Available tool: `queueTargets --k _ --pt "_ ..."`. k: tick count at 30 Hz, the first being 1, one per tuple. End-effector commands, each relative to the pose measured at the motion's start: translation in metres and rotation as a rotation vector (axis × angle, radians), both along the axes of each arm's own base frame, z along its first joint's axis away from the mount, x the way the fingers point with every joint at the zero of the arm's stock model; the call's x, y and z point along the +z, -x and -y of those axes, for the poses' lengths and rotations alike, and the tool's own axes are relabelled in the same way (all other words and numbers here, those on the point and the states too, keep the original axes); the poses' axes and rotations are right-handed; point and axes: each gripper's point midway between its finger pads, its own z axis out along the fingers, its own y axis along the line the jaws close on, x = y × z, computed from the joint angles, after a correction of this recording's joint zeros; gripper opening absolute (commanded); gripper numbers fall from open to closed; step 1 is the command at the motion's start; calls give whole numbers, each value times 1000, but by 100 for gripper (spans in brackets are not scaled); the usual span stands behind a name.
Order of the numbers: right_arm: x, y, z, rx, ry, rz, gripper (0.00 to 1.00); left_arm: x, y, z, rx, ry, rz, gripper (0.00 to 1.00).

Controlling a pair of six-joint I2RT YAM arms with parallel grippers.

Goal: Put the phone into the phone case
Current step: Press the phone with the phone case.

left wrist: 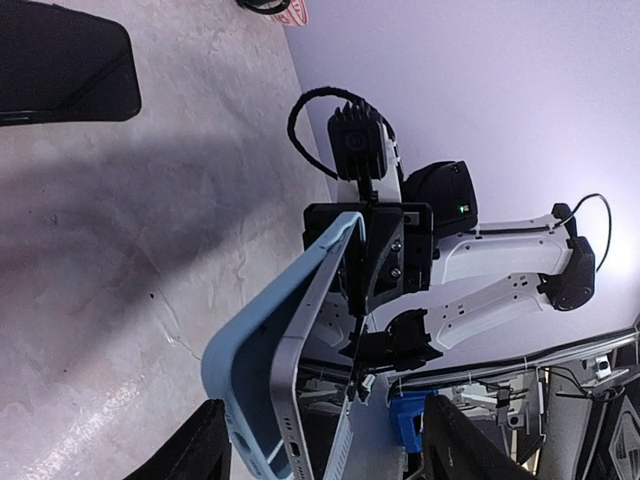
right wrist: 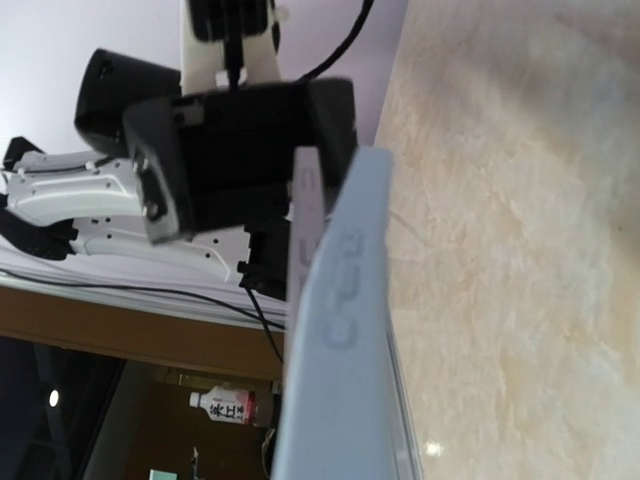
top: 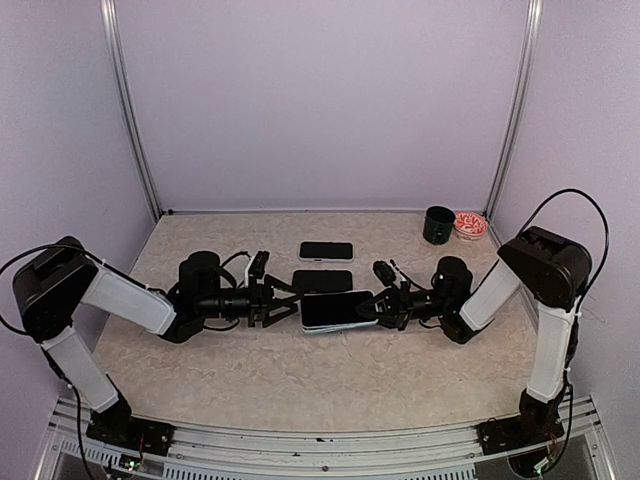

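Tabletop (top: 250,380): mottled beige, pale walls around, both arms meeting over its middle
Phone (top: 335,305): held above the tabletop between the arms, dark face up, partly seated in its case, one side standing proud
Phone case (left wrist: 245,360): light blue, cupped under the phone, gaping along one edge
Right pincer (top: 380,308): pinching phone and case together at one end, an anchor for pressing
Left pincer (top: 290,312): spread, fingers either side of the free end; probably not touching, the view is tight
Likely next: squeeze the proud edge home
Near handset (top: 322,281): flat, just behind
Far handset (top: 326,250): flat, further back
Black cup (top: 438,225), patterned bowl (top: 470,224): far right corner
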Motion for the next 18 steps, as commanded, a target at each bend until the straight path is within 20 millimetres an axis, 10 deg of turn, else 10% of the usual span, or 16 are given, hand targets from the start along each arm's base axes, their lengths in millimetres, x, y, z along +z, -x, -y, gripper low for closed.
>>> queueTargets --k 1,18 --pt "29 1 2 11 -60 125 11 -7 -4 -8 32 -63 12 64" --pt "26 0 2 9 -55 116 11 -5 17 25 -83 49 -11 65"
